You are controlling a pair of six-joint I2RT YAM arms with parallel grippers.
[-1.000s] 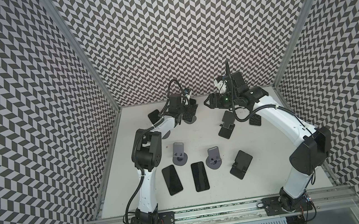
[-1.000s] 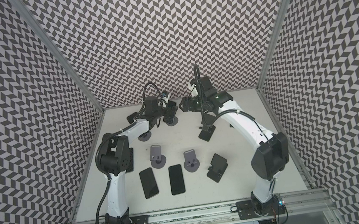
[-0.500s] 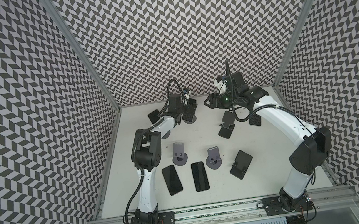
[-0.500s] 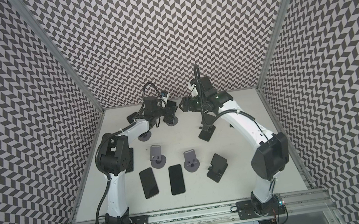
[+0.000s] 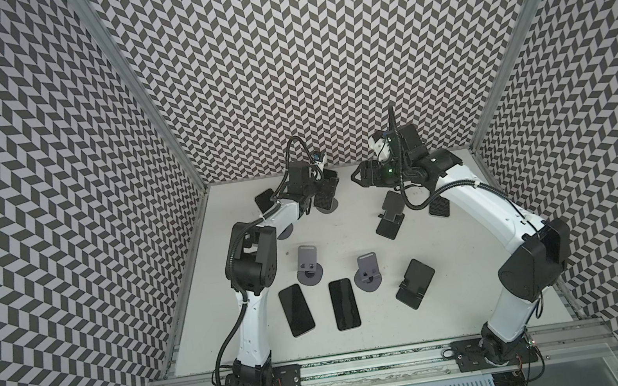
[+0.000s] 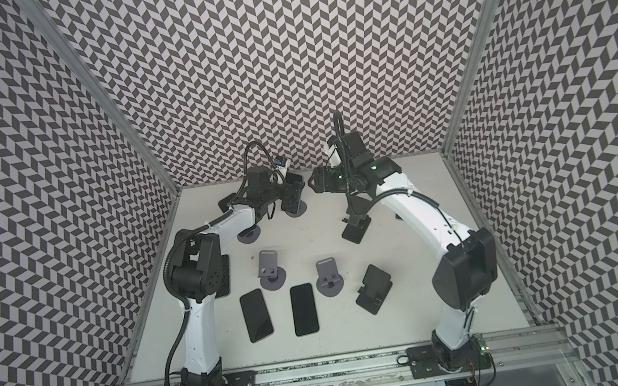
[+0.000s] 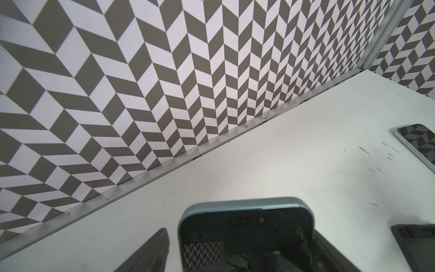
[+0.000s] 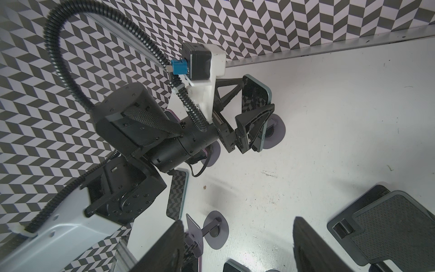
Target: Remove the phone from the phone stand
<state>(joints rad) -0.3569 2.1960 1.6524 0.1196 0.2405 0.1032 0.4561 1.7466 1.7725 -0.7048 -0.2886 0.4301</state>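
Across white table [image 5: 478, 301], expect free room toward the middle and upward; against back wall [image 5: 324, 77], very little. Note right gripper [image 5: 355, 176] close by, fingers apart, holding nothing; keep the lift path away from it. Note left gripper [image 8: 256, 95] straddling teal-edged phone [image 7: 247, 226], jaws spread, with a sliver of table visible between one finger [image 7: 153, 247] and the case edge, so not yet clamped. Locate that phone propped at a tilt on round-based phone stand [image 8: 279, 128], near the wall. Treat as rigid, fairly light, glass-faced, probably slippery and breakable. Grip across the long side edges, never the screen. Lift clear of any lower lip before moving away; expect the light stand to tip if dragged.
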